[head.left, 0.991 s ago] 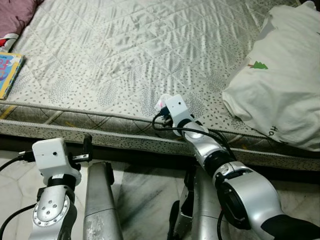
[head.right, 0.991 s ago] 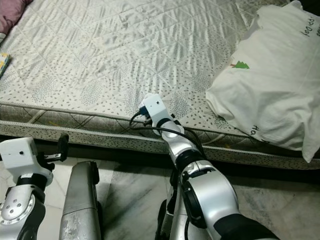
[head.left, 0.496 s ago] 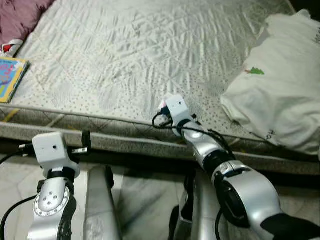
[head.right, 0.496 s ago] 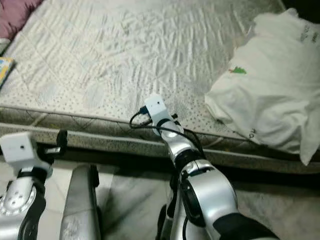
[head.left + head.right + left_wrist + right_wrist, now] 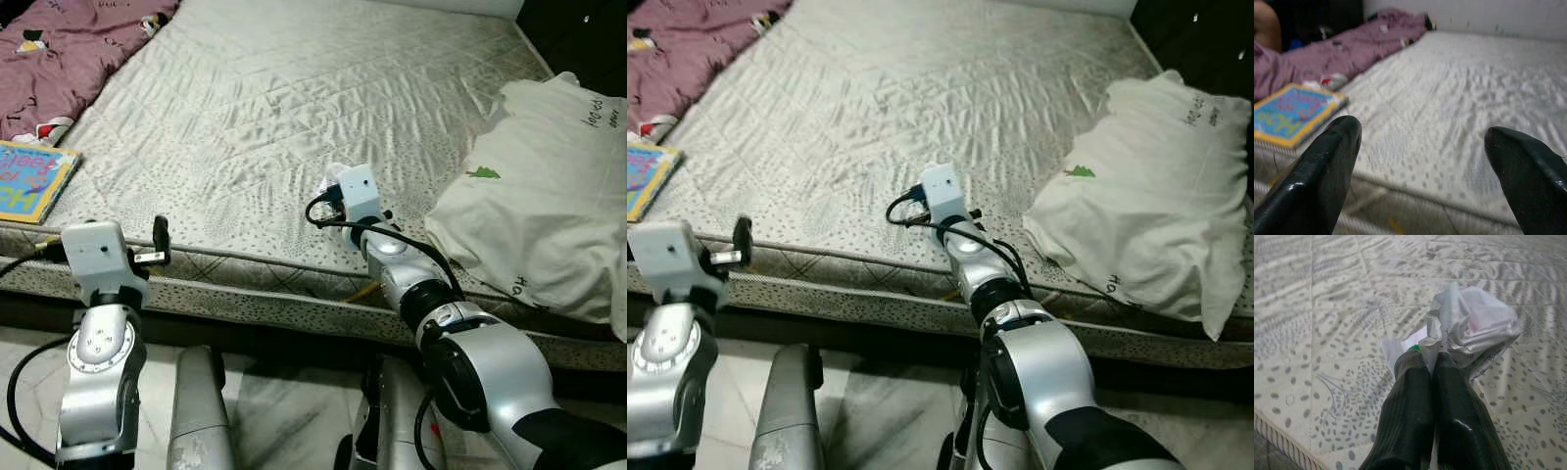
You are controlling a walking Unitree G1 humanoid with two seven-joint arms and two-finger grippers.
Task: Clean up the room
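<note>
Head views: right gripper (image 5: 333, 188) reaches over the bed (image 5: 294, 88) near its front edge; a pillow (image 5: 534, 215) lies to its right, a book (image 5: 29, 181) at the far left.

Right wrist view: jaws pressed together, pinching crumpled paper (image 5: 1474, 325) just above the mattress.

Left wrist view: left gripper (image 5: 1422, 156) at the bed's edge, jaws spread, facing a purple blanket (image 5: 1327, 49).

The right hand (image 5: 1432, 364) hides part of the crumpled wrapper (image 5: 1474, 323); the picture book (image 5: 29, 181) is cut off at the edge.

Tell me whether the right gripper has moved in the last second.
Yes. Camera shift aside, the right gripper, shut on the crumpled paper, sits slightly farther in over the mattress from its front edge.
</note>
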